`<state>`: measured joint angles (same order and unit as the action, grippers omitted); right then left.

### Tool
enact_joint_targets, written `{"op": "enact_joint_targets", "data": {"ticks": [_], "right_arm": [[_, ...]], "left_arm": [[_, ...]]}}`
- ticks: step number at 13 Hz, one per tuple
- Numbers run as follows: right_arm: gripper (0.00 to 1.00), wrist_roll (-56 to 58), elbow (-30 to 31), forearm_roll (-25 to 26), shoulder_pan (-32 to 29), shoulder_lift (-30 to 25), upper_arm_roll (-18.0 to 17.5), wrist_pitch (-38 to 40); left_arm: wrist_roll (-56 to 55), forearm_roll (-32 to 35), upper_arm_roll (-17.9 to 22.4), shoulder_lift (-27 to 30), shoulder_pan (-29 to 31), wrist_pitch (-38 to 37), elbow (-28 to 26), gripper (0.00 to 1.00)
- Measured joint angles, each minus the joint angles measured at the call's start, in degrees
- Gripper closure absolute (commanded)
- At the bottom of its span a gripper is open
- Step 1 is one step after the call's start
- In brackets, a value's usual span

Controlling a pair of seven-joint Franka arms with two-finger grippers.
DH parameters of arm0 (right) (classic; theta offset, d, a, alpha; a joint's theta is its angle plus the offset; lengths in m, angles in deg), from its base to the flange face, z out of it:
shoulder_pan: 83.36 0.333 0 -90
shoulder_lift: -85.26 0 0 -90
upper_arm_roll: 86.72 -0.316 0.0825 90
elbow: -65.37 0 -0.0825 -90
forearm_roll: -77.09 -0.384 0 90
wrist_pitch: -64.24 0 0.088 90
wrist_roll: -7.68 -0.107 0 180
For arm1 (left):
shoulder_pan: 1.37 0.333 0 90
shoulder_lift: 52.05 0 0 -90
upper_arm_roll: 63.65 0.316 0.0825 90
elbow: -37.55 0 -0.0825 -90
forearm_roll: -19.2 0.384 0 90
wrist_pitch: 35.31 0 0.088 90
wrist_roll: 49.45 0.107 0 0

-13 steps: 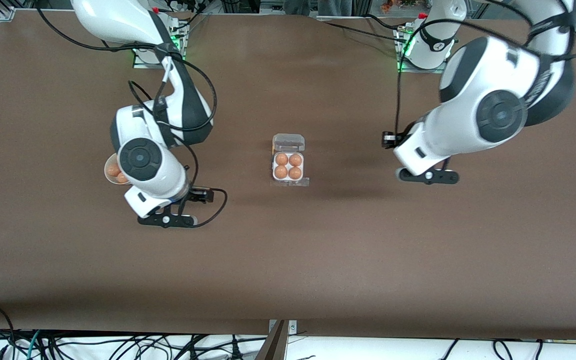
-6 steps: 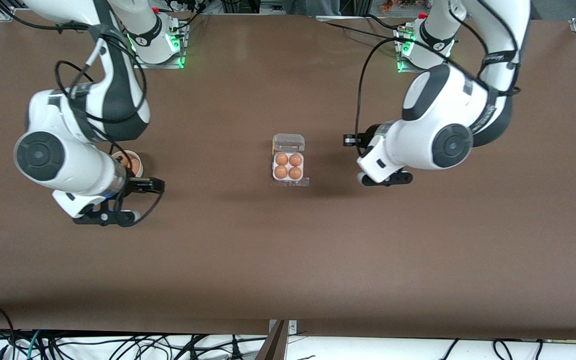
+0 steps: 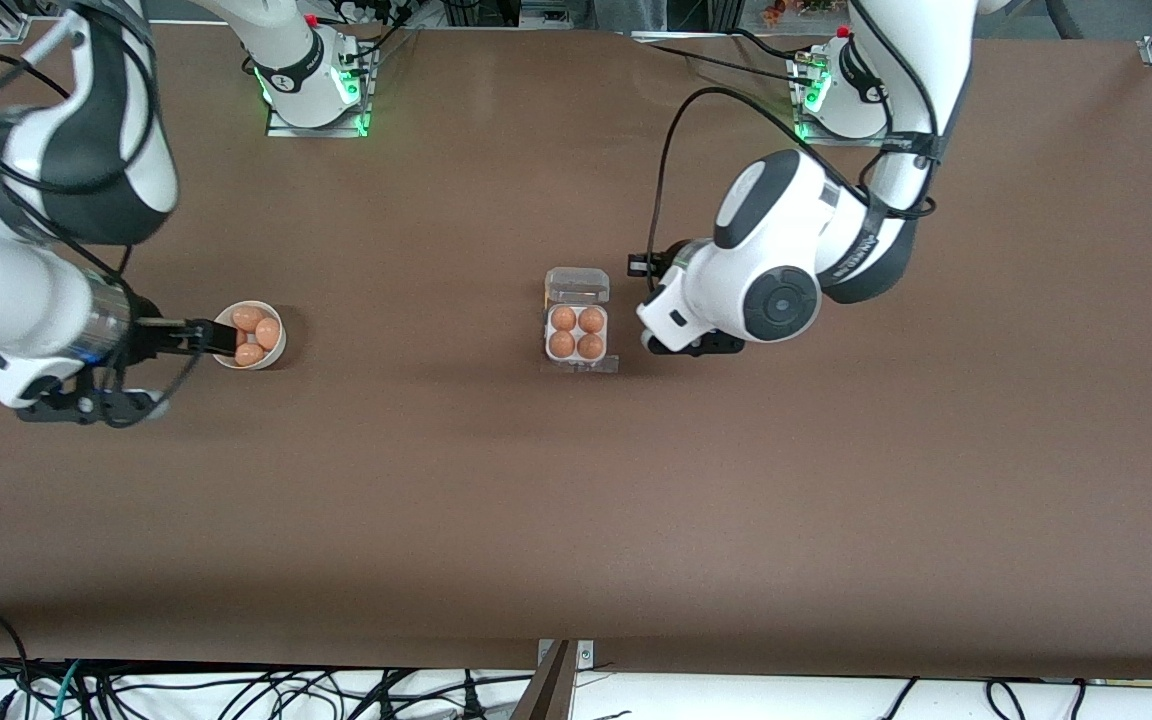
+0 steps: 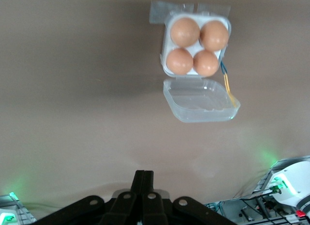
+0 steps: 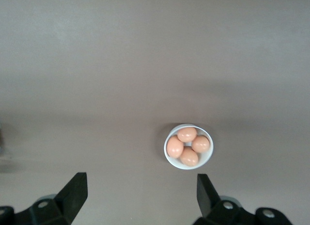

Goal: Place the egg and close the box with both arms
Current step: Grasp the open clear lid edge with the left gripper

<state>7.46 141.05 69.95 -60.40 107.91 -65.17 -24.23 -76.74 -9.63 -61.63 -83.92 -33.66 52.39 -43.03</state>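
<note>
Box (image 3: 576, 318): white four-cell tray at mid-table, clear hinged lid (image 4: 201, 101) lying flat open on the side toward the arm bases, clear tab (image 3: 604, 363) on the side nearer the front camera. All four cells filled with orange-brown eggs; the egg (image 4: 184, 32) of the task not distinguishable from its three neighbours. Left gripper (image 4: 143, 175): raised over bare table just beside the box toward the left arm's end, fingers (image 4: 143, 182) clenched together on nothing, box clear of the jaws and untouched. Right gripper (image 5: 140, 184): raised over the table at the right arm's end, fingers (image 5: 76, 185) spread wide and holding nothing, well apart from the box. Round white bowl (image 3: 274, 352): on the table toward the right arm's end, four more eggs inside, in the right wrist view lying out ahead of the spread fingers and clear of them. Brown table (image 3: 576, 500).
</note>
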Motion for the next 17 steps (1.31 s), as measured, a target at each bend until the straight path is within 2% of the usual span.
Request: {"op": "enact_joint_targets", "data": {"ticks": [1,2,4,5,7,10,13,17], "right_arm": [[0.0,0.3,0.4,0.0,-1.0,-1.7,-0.6,0.2],[0.0,0.4,1.5,0.3,-3.6,-3.8,-3.3,-0.1],[0.0,0.4,6.5,4.8,-13.7,-9.7,-14.7,-4.1],[0.0,0.2,9.7,6.7,-16.2,-12.9,-17.7,-5.7],[0.0,-0.9,14.3,7.9,-17.2,-17.9,-19.4,-7.0],[0.0,-2.5,16.2,8.1,-18.0,-21.6,-19.9,-6.9],[0.0,-2.9,16.9,8.1,-20.1,-22.4,-21.5,-6.4],[0.0,-3.5,17.5,8.1,-21.4,-22.1,-23.7,-6.5]], "left_arm": [[-1.2,-0.8,0.0,-0.6,-0.8,0.0,0.0,0.96],[-1.9,-1.6,0.0,-1.3,-1.2,0.0,0.0,0.96],[-2.2,-2.7,0.0,-2.2,-1.9,0.0,0.0,0.96],[-2.4,-2.9,0.0,-2.6,-2.8,0.0,0.0,0.98],[-3.0,-2.9,-0.1,-3.0,-4.9,0.0,0.0,0.99],[-3.8,-2.9,0.0,-3.8,-6.8,0.0,0.0,0.99],[-5.4,-2.9,-0.1,-5.5,-9.1,0.2,0.0,0.99],[-7.7,-2.9,0.0,-7.5,-10.6,4.4,0.0,1.0]]}}
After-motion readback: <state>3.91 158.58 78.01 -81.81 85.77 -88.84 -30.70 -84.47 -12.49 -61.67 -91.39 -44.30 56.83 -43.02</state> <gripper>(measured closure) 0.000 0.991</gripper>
